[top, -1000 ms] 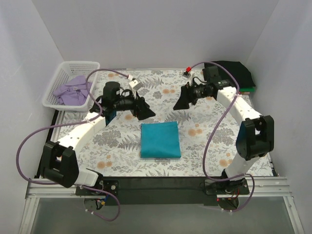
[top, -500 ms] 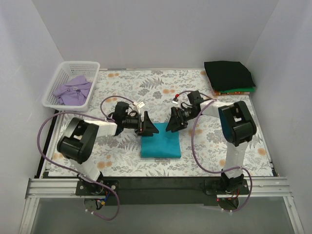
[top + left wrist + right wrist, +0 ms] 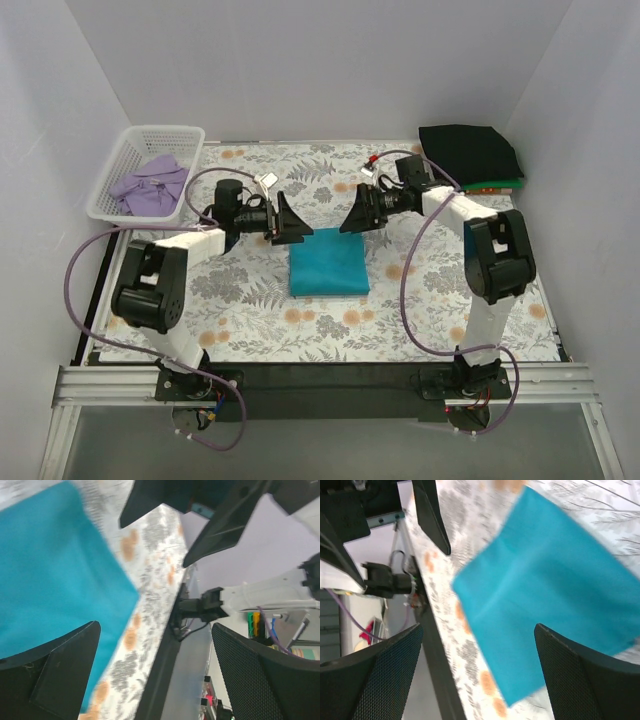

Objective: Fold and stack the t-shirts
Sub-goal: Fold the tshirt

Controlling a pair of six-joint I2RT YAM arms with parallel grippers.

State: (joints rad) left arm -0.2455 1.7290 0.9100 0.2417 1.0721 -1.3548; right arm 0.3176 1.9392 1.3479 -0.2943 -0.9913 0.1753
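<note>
The teal shirt [image 3: 329,262], folded to a flat rectangle, lies mid-table. I judge it light, soft and floppy; a one-corner pinch would likely spill the folds, so take both far corners together. The left gripper [image 3: 291,224] and right gripper [image 3: 357,214] hover by those corners, both spread wide and empty. A black shirt [image 3: 470,152] lies folded far right, a lavender shirt [image 3: 150,184] in the basket [image 3: 160,131] far left.

Both arms reach forward; the left pincer [image 3: 292,222] faces the right pincer [image 3: 356,214], jaws of each spread wide.

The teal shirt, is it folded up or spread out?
Folded: the teal shirt lies as a neat rectangle with straight edges and no sleeves showing.
</note>
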